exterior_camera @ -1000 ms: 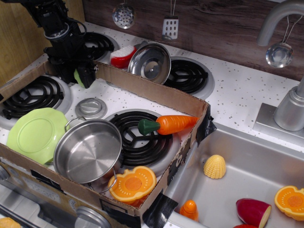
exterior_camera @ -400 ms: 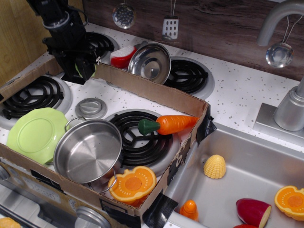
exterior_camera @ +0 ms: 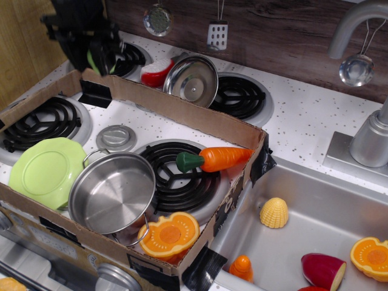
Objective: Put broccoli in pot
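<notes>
My black gripper is at the upper left, lifted above the back wall of the cardboard box. It is shut on the broccoli, of which only a small pale lime-green patch shows between the fingers. The shiny steel pot with wire loop handles stands empty at the front left of the box, well below and to the right of the gripper.
A light-green plate lies left of the pot. An orange carrot lies on the burner, an orange squash half at the front. A steel lid leans behind the cardboard box wall. The sink holds toy food.
The gripper has risen and moved back with the broccoli, from down by the box's back-left corner to above the box wall. Nothing else moved.
</notes>
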Motion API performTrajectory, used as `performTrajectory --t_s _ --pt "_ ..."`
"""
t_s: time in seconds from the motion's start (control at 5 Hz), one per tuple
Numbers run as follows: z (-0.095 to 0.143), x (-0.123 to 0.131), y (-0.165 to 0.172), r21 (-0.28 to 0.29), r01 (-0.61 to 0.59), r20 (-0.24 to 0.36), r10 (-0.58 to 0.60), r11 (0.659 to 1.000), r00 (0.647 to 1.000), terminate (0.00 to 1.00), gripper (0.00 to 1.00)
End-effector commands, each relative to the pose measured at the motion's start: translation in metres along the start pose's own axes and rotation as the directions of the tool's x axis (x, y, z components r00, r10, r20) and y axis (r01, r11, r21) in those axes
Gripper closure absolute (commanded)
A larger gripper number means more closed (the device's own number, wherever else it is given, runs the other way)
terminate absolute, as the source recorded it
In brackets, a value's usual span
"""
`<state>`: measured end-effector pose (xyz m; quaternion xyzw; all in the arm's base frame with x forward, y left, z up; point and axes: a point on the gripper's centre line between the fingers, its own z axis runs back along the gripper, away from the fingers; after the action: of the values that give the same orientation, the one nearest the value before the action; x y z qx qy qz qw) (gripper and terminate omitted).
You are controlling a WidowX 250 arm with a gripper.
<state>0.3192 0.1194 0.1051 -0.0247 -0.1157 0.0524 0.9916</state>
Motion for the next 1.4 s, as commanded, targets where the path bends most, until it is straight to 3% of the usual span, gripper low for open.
performTrajectory --t_s 0.0,0.2,0.6,0.8,1.0,1.2 --pt "0.076 -0.030 -0.039 0.074 -0.075 0.053 0.071 0.994 0.996 0.00 1.00" --pt "0.072 -0.062 -0.054 0.063 -0.133 0.002 0.133 0.989 0.991 0.00 1.00" --pt "0.050 -0.104 -0.075 0.031 -0.207 -0.014 0.208 0.978 0.978 0.00 1.00" --pt "0.038 -0.114 -0.081 0.016 -0.224 -0.017 0.225 0.974 0.974 0.00 1.00" --pt "0.023 -0.118 -0.089 0.038 -0.238 -0.063 0.240 0.970 0.969 0.00 1.00" --pt "0.015 -0.116 -0.088 0.021 -0.241 -0.080 0.242 0.970 0.967 0.00 1.00"
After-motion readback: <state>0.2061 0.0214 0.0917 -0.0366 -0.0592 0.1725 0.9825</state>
